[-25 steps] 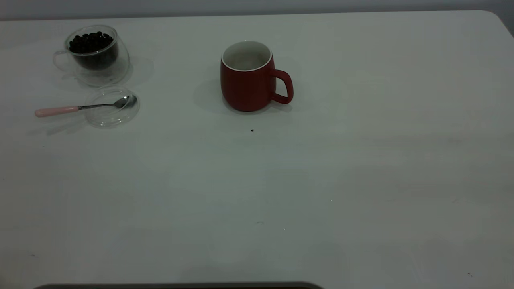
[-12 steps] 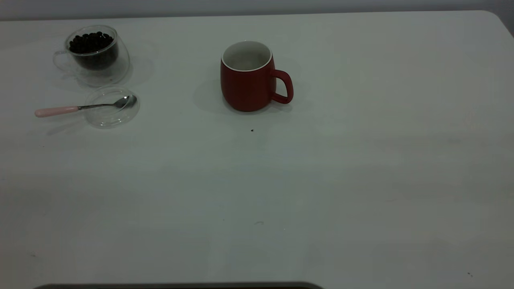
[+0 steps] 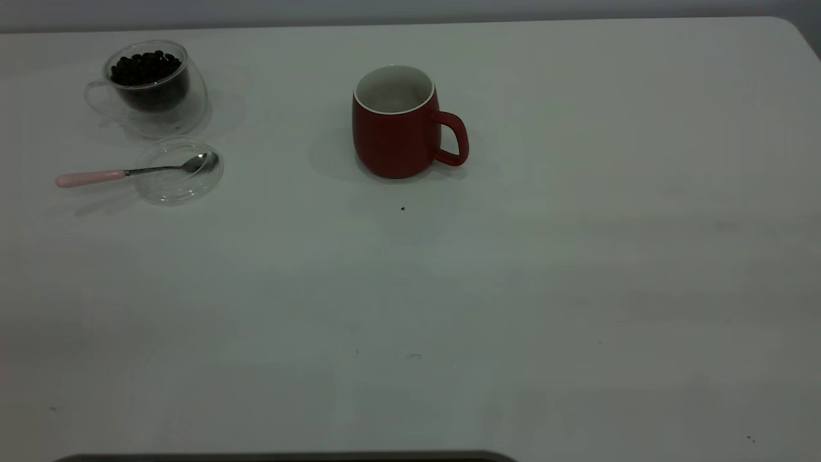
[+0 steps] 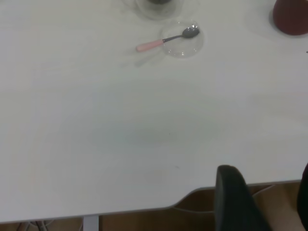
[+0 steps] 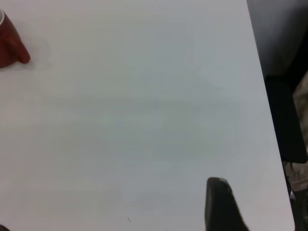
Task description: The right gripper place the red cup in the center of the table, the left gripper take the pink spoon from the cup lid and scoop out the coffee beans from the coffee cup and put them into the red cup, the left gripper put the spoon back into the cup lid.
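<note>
Currently, the pink spoon (image 3: 131, 171) overhangs the cup lid (image 3: 180, 186) beside the coffee cup (image 3: 154, 86). Your left gripper (image 4: 262, 202) holds nothing, its jaws partly open. A careless grab could drag that lid.

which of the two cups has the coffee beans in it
The clear glass coffee cup at the table's far left, just behind the cup lid, holds the dark coffee beans. The red cup shows only a bare white inside.

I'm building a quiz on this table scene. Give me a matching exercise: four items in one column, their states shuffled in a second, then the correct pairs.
Items:
1. red cup
2. coffee cup
3. pink spoon
4. cup lid

States:
A. flat and transparent, on the table
B. holds coffee beans
C. bowl resting on the lid
D. upright, handle toward the right arm's side

Pairs: 1-D, 2-B, 3-C, 4-A
</note>
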